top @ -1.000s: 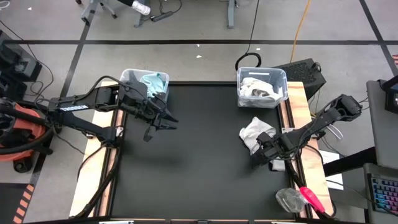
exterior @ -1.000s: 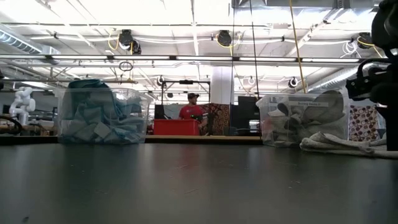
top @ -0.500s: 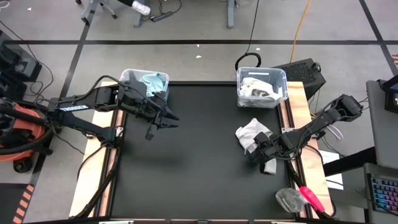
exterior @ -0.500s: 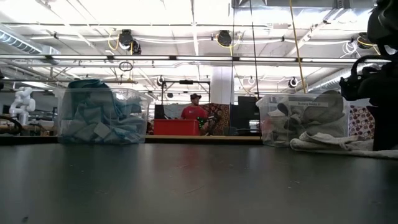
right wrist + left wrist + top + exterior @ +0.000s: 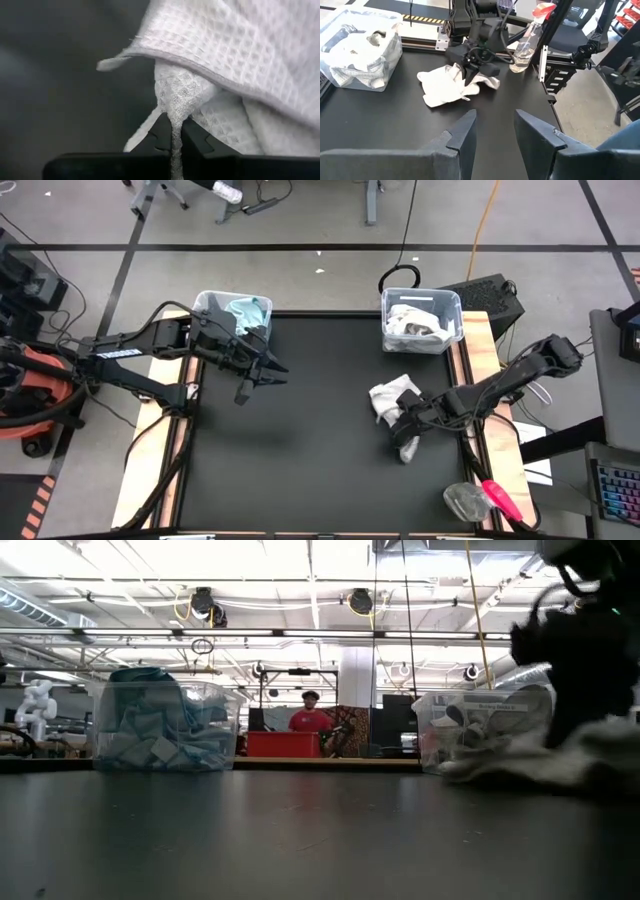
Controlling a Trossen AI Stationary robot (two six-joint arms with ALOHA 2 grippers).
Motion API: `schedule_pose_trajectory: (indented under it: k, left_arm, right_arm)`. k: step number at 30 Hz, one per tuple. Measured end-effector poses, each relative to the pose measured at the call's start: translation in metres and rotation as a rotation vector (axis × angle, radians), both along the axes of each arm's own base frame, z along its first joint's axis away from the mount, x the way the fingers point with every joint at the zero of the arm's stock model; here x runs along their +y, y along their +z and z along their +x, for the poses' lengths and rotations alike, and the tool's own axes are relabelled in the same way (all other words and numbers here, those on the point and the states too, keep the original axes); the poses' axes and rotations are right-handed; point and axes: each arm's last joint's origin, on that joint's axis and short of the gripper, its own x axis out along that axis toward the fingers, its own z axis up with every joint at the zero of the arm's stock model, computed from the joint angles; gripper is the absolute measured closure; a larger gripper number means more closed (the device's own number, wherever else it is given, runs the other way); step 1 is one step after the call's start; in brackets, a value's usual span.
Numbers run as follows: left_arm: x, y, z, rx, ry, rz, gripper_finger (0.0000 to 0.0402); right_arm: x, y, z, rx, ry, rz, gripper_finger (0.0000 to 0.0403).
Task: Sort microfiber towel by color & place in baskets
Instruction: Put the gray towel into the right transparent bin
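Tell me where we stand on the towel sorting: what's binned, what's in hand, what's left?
Done: blue towels fill the left basket, white ones sit in the right basket. In hand: the right gripper is shut on a fold of the last white towel, which lies on the table below the right basket. The left gripper waits open near its basket. Left: lift that towel into the right basket.

I count two clear baskets at the far edge of the black surface [image 5: 300,470]: the left basket [image 5: 212,304] with light blue towels inside, the right basket [image 5: 445,305] with white ones. One loose white towel [image 5: 385,398] lies on the surface. Two arms, so two claws: the left claw [image 5: 275,372] and the right claw [image 5: 403,420]. One spray bottle [image 5: 478,499] sits by the right edge. One person [image 5: 309,716] stands in the room behind.
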Motion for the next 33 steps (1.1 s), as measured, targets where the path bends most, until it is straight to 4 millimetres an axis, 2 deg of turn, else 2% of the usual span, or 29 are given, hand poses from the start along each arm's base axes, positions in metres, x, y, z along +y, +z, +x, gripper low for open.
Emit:
schedule_pose_trajectory:
  k: [9, 16, 26, 29, 33]
  left_arm:
    - [0.0, 0.0, 0.0, 0.002, 0.006, -0.005, 0.0264]
    - [0.0, 0.0, 0.0, 0.006, 0.015, -0.022, 0.0264]
    - [0.0, 0.0, 0.0, 0.011, 0.025, -0.043, 0.0264]
    - [0.0, 0.0, 0.0, 0.011, 0.025, -0.043, 0.0264]
    - [0.0, 0.0, 0.0, 0.011, 0.025, -0.043, 0.0264]
  right_arm:
    - [-0.014, 0.057, 0.029, -0.108, 0.058, -0.174, 0.0402]
    - [-0.034, 0.12, 0.041, -0.132, 0.074, -0.376, 0.0402]
    - [-0.07, 0.223, 0.03, -0.144, -0.008, -0.693, 0.0403]
    - [-0.082, 0.245, 0.023, -0.14, -0.042, -0.757, 0.0403]
    - [-0.098, 0.264, 0.014, -0.109, -0.097, -0.817, 0.0403]
